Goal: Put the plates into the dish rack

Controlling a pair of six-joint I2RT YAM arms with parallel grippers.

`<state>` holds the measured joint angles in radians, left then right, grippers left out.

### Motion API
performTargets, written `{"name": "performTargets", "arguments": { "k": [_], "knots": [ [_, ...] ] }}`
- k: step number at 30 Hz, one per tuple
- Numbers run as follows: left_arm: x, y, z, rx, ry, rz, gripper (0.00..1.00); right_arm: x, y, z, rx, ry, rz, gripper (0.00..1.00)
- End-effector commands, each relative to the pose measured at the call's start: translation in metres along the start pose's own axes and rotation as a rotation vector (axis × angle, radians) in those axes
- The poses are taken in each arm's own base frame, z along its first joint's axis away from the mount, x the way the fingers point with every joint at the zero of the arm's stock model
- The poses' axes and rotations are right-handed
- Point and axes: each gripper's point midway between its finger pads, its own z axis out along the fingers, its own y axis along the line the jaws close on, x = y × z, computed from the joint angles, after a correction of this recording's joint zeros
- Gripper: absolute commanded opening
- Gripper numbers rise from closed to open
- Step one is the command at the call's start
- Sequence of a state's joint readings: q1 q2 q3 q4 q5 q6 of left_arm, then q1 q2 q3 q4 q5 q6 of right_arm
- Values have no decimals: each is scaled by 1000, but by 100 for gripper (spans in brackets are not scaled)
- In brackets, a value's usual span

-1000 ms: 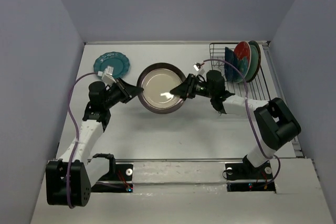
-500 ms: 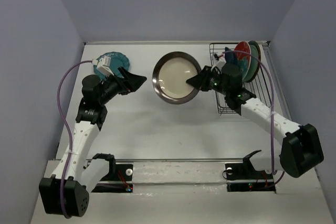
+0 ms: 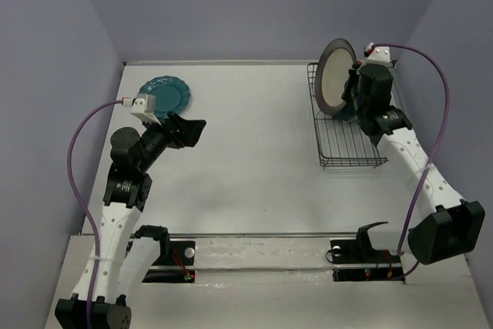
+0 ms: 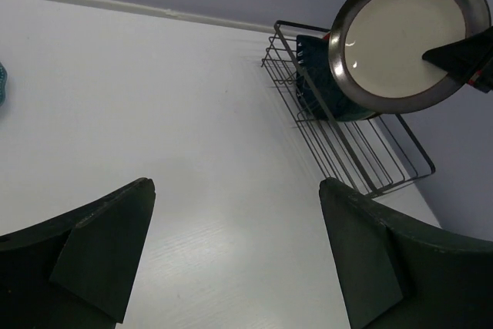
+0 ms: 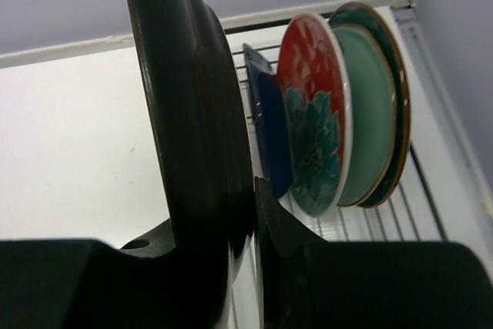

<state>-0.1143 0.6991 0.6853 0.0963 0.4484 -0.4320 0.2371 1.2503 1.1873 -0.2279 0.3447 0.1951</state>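
Note:
My right gripper (image 3: 351, 90) is shut on the rim of the cream plate with the brown rim (image 3: 334, 76), which it holds upright over the far end of the black wire dish rack (image 3: 353, 146). The right wrist view shows this plate (image 5: 192, 113) edge-on in my right gripper (image 5: 250, 206), with the navy plate (image 5: 269, 129), the red-and-teal floral plate (image 5: 312, 132), the pale mint plate (image 5: 370, 113) and the dark teal plate (image 5: 402, 105) standing in the rack behind it. The scalloped teal plate (image 3: 164, 94) lies flat at the far left. My left gripper (image 3: 191, 130) stands open and empty just near of it.
The rack's near half (image 4: 377, 156) holds no plates. Purple cables loop from both wrists. Grey walls close in the table on the left, right and far sides. The left wrist view shows bare white table (image 4: 231, 213) under the left gripper (image 4: 237, 185).
The left gripper let go of the cream plate, opened wide and drew back left. The right arm carried the plate from mid-table to the rack and tipped it upright.

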Motion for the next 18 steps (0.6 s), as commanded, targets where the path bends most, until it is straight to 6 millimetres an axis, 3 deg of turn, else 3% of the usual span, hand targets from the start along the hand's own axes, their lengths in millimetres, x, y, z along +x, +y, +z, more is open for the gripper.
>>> {"name": "performTargets", "arguments": {
  "k": [1, 10, 13, 18],
  "knots": [
    [3, -4, 1, 39, 9, 38, 99, -83, -13, 4, 141, -217, -76, 7],
    [7, -22, 0, 122, 32, 30, 99, -81, -16, 35, 202, -131, -326, 7],
    [15, -28, 3, 151, 69, 35, 99, -91, -20, 41, 246, -125, -382, 7],
    [17, -34, 2, 158, 75, 55, 99, -85, -23, 48, 267, -95, -450, 7]
  ]
}}
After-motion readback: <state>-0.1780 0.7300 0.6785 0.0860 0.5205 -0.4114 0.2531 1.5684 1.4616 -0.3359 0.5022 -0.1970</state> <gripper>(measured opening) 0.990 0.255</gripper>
